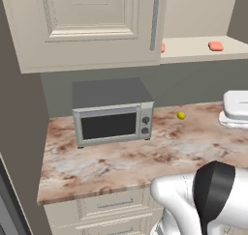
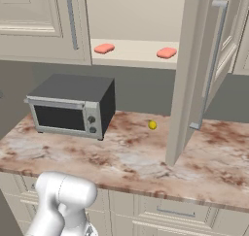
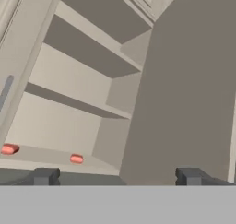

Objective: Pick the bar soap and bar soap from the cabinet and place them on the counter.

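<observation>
Kitchen scene in which a large cream wall cabinet (image 2: 44, 16) with raised-panel doors and long grey bar handles is seen with its right door swung open, so that its plain beige inside shelf (image 2: 136, 53) is exposed. Two small salmon-pink rounded bar soaps are seen lying flat on that shelf, well apart: one bar soap (image 2: 104, 48) nearer the left door, the other bar soap (image 2: 166, 52) further right. Below, a long stone-look counter (image 2: 126, 157) marbled in reddish brown, pink and white is shown, on which a grey boxy microwave (image 2: 73, 106) is set at the left and a small yellow ball (image 2: 152, 125) rests near the back wall. The two-finger gripper (image 3: 116, 176) is seen spread wide with nothing held between its dark tips, aimed upward at the shelves from slightly above the soaps' shelf
</observation>
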Robot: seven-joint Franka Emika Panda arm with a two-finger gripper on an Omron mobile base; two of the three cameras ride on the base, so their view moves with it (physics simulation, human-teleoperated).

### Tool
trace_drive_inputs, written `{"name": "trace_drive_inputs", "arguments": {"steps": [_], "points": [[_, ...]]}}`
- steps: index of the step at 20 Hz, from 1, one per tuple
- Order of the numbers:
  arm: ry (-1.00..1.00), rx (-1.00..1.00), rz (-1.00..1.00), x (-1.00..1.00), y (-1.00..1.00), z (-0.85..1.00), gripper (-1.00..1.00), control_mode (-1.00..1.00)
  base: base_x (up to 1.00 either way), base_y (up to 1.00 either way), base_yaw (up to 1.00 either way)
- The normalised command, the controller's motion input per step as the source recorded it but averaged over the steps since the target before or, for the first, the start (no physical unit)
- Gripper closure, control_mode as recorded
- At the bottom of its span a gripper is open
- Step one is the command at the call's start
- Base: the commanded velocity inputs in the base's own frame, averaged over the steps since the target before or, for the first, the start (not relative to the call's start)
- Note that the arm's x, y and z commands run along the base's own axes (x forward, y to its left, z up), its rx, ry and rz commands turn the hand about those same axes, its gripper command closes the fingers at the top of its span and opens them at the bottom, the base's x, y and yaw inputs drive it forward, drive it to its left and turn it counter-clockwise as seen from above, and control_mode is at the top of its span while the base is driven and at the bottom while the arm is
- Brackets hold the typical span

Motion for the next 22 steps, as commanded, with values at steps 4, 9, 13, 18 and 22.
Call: {"name": "trace_drive_inputs", "arguments": {"steps": [4, 9, 13, 18, 22], "points": [[0.0, 0.0, 0.07, -0.01, 0.37, 0.0, -1.0, -1.0, 0.0, 0.0, 0.0], [-0.04, 0.0, 0.1, -0.01, 0.25, 0.01, -1.0, -1.0, 0.0, 0.0, 0.0], [-0.06, 0.0, 0.15, 0.02, 0.12, 0.01, -1.0, -1.0, 0.0, 0.0, 0.0], [-0.03, 0.01, 0.19, 0.38, 0.01, 0.0, -1.0, -1.0, 0.0, 0.0, 0.0], [0.0, 0.01, 0.17, 0.57, 0.09, -0.01, -1.0, -1.0, 0.0, 0.0, 0.0]]}}
